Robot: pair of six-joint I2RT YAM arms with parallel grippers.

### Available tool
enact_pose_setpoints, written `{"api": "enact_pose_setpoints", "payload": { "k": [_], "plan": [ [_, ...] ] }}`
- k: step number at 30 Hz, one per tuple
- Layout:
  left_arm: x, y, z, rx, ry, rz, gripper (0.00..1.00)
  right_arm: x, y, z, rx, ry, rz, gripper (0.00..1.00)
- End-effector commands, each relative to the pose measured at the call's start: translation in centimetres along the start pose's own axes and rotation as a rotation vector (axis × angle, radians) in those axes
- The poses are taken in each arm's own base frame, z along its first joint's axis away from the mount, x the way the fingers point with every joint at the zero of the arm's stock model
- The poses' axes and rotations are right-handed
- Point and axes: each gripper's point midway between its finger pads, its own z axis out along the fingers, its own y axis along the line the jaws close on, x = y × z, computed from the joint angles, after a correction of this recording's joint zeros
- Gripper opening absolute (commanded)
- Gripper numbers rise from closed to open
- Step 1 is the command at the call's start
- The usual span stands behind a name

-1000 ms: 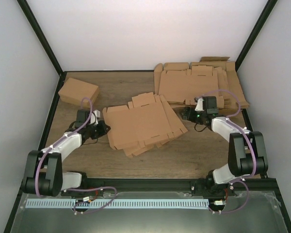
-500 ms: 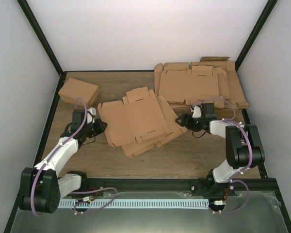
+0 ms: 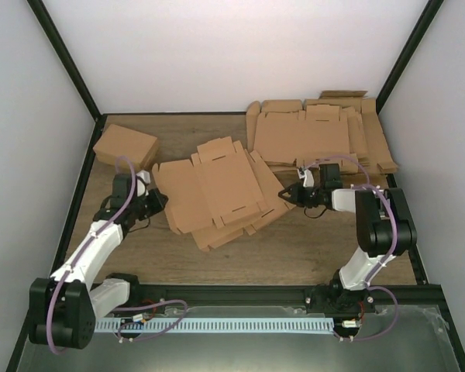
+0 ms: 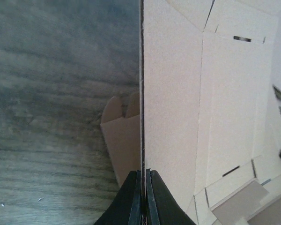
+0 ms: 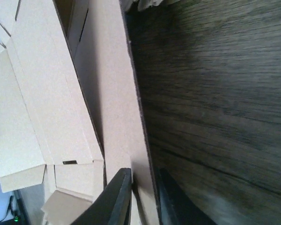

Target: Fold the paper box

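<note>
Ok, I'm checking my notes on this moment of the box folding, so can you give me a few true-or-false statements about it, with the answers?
1. The left gripper is shut on an edge of the paper box. True.
2. The right gripper is far from any cardboard. False: its fingers straddle the right edge of another cardboard sheet under the paper box.
3. A closed cardboard box lies at the far left of the top view. True.
4. The paper box is folded shut. False: it is an open sheet with its flaps spread.

No legible text, labels, brands or numbers; paper box [image 3: 217,194] plain brown.
</note>
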Motion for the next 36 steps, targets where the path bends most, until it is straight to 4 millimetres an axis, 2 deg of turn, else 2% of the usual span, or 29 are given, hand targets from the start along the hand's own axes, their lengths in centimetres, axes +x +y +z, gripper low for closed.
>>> {"api": "enact_pose_setpoints", "payload": {
  "k": [1,4,7,11,15,21,23,26,28,29,30,31,32,33,34,36],
  "plan": [
    [-3.8,-2.7,-3.7,0.014,-0.121,0.052,0.04,-1.4,3.5,-1.1,-0.118,-0.036,-0.102,0.10],
    [-6.0,-5.1,-6.9,0.038,-0.203,0.089,0.04,-2.0,5.2,-1.7,-0.160,-0.049,-0.141,0.02],
    [-8.2,-7.3,-10.9,0.053,-0.303,0.128,0.04,-3.4,7.5,-2.5,-0.183,-0.073,-0.197,0.01],
    [-10.3,-10.1,-16.5,0.088,-0.448,0.176,0.04,-7.0,10.5,-4.3,-0.147,-0.156,-0.285,0.01],
    [-11.3,-12.5,-22.0,0.152,-0.602,0.206,0.04,-11.9,11.7,-6.4,-0.021,-0.271,-0.323,0.01],
    [-11.7,-14.2,-28.5,0.203,-0.789,0.228,0.04,-18.7,11.3,-11.2,0.057,-0.441,-0.273,0.01],
    [-11.6,-14.5,-29.7,0.212,-0.824,0.238,0.04,-20.7,10.0,-13.5,0.076,-0.501,-0.226,0.01],
    [-11.5,-14.5,-30.2,0.214,-0.835,0.242,0.04,-23.3,6.7,-17.2,0.127,-0.593,-0.129,0.01],
    [-11.4,-14.5,-30.0,0.216,-0.824,0.241,0.04,-24.4,4.0,-19.4,0.159,-0.640,-0.062,0.11],
    [-11.4,-14.5,-29.7,0.218,-0.816,0.240,0.04,-24.8,2.8,-19.9,0.165,-0.645,-0.036,0.20],
    [-11.3,-14.5,-29.5,0.221,-0.809,0.238,0.04,-25.1,1.6,-20.3,0.178,-0.646,-0.015,0.39],
    [-11.3,-14.5,-29.2,0.228,-0.800,0.238,0.04,-25.3,0.7,-20.6,0.202,-0.642,0.004,0.68],
    [-11.2,-14.7,-28.9,0.241,-0.790,0.243,0.04,-25.4,0.0,-20.6,0.231,-0.631,0.019,0.88],
    [-11.0,-15.2,-28.6,0.269,-0.772,0.257,0.04,-25.2,-0.3,-20.6,0.250,-0.618,0.021,0.96],
    [-10.7,-15.9,-28.1,0.307,-0.746,0.282,0.04,-24.9,-0.2,-20.7,0.259,-0.617,0.016,0.99],
    [-9.9,-17.2,-26.7,0.382,-0.663,0.331,0.04,-24.1,0.8,-21.2,0.263,-0.637,-0.004,1.00]
  ]
}}
